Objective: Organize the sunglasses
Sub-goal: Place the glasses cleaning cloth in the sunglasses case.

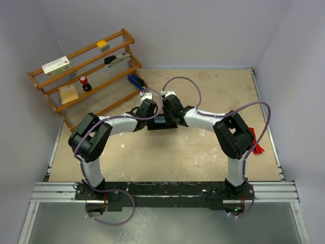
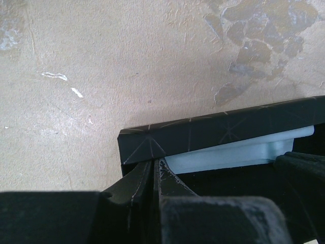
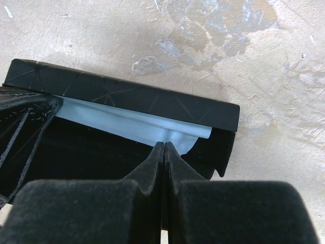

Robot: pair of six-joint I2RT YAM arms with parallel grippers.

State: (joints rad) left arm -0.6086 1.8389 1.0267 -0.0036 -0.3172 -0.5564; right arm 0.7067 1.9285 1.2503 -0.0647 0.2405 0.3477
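Both the left gripper and right gripper are pressed together at the black case; uneven pulling could collapse it.

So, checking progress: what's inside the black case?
Only a pale blue cloth shows, along the far side of the black case. The left gripper and right gripper cover the near interior.

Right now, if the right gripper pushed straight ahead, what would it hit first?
The pale blue cloth inside the black case; the right gripper's closed tips sit at its edge, perhaps already touching. The case wall comes just behind.
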